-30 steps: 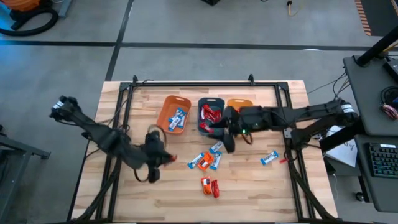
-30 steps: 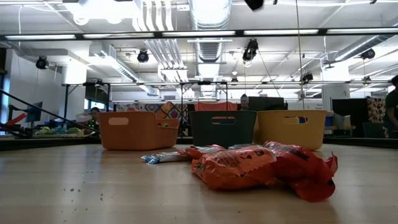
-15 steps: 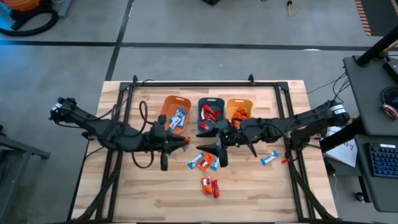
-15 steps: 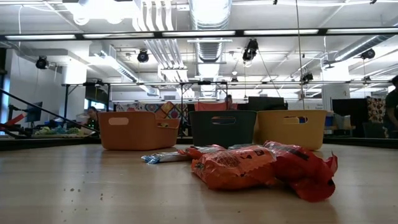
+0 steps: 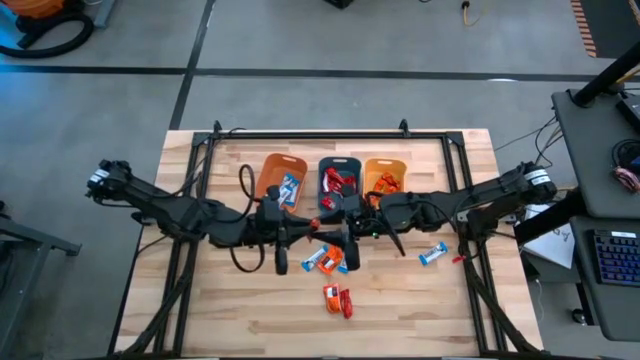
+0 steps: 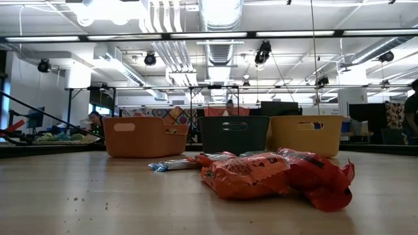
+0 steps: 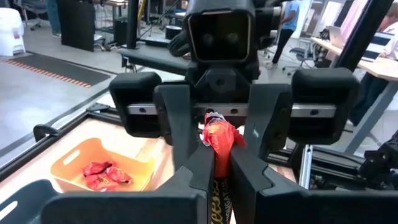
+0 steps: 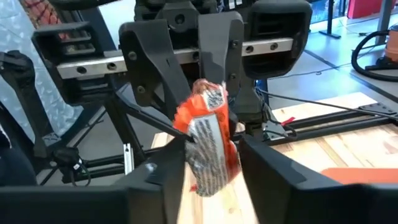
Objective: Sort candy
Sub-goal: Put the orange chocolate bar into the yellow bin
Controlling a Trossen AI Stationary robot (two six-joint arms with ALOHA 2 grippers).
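Note:
Above the middle of the table my two grippers meet tip to tip. My left gripper point(image 5: 308, 236) is shut on an orange candy point(image 7: 219, 138), which sticks out toward my right gripper point(image 5: 338, 234). The right gripper is open; its fingers point(image 7: 177, 121) stand on either side of the candy's silver free end point(image 8: 208, 140), with narrow gaps. More candy lies on the table: a blue-white and orange cluster point(image 5: 330, 260), a red and orange pair point(image 5: 338, 300), and a single blue-white one point(image 5: 433, 254). My left gripper pinches one end of the orange candy point(image 7: 219, 163) between its two fingers. The fingers lie level, pointing toward the table's right edge, along the candy. The candy juts out past the fingertips, lifted clear of the table.
Three bins stand in a row at the far middle: an orange bin point(image 5: 268, 180) with blue-white candies, a dark teal bin point(image 5: 340, 163) with red ones, a yellow-orange bin point(image 5: 398, 168) with orange ones. A black frame rail point(image 5: 310, 134) edges the table.
My left gripper has risen from the table and gone toward the right with the orange candy, tipping from downward to level. My right gripper has come from over the dark bin toward the left gripper, and its fingers have drawn closer together around the candy's free end.

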